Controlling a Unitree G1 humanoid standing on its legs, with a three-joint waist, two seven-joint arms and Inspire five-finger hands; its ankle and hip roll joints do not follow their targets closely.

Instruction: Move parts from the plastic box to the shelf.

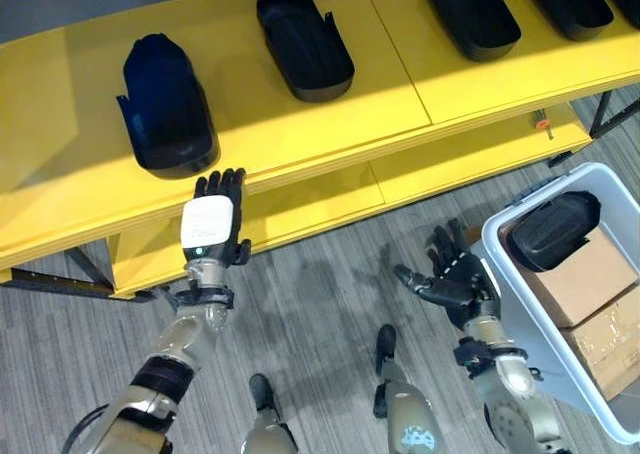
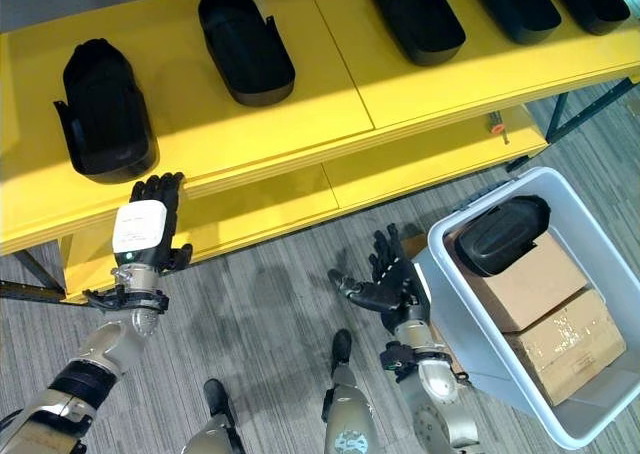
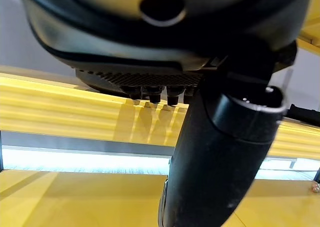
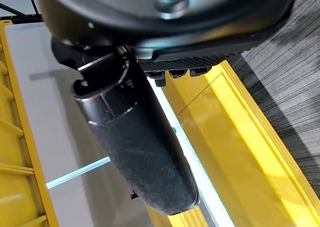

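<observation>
Plastic box [image 2: 470, 354] edge cut off at the right.

Yellow shelf [image 1: 300, 124], carrying five black parts [image 1: 303, 42] in a row; lower tier [image 1: 470, 159] bearing one small orange-tipped item [image 1: 541, 122].

Lighting bright but uneven from overhead. A paler glare band crosses the yellow shelf [image 1: 300, 124] beyond the left hand [image 1: 212, 229]. Soft shadows lie on the floor [image 1: 320, 304] between the hands. Wrist views: hands blurred at close range.
</observation>
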